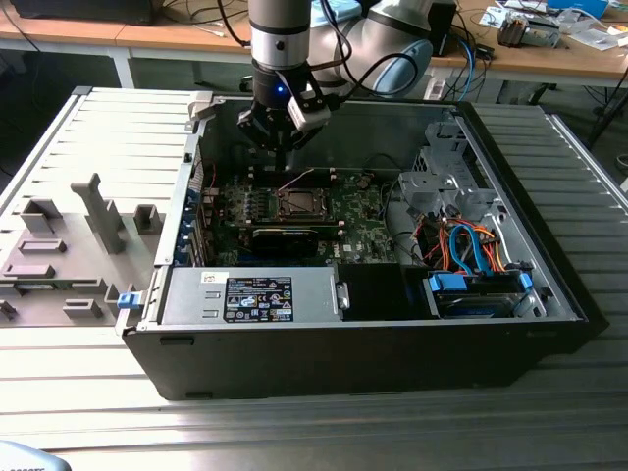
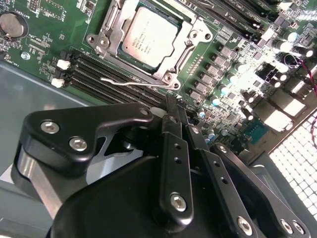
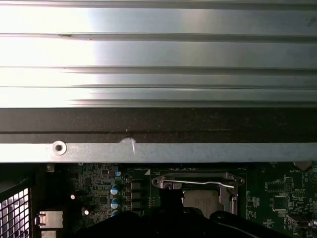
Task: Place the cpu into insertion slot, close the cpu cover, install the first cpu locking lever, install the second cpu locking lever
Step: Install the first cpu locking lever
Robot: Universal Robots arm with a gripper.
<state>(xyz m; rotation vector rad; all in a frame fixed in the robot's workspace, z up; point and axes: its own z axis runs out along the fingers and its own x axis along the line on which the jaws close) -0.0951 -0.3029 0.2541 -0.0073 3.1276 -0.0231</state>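
Observation:
The cpu (image 2: 148, 35) lies flat in the insertion slot (image 2: 171, 74) on the green circuit board, its pale silver face up. The grey metal cpu cover (image 2: 110, 34) sits down around it as a frame. A thin wire locking lever (image 2: 126, 81) runs along one side of the socket with its end sticking out free. In the first wrist view the same lever (image 3: 198, 179) crosses the edge of the socket above the cpu (image 3: 200, 202). My gripper (image 2: 174, 105) hovers just off that lever side of the socket, black fingers (image 2: 173, 148) pressed together, holding nothing. The exterior view shows the gripper (image 1: 283, 157) above the board, behind the socket (image 1: 297, 203).
The board sits inside an open computer case (image 1: 549, 285). A long black card (image 1: 285, 238) lies in front of the socket, a power supply (image 1: 257, 297) at the front, a drive cage (image 1: 446, 186) and coloured cables at the exterior view's right. Grey fixtures (image 1: 98, 211) stand on the table at its left.

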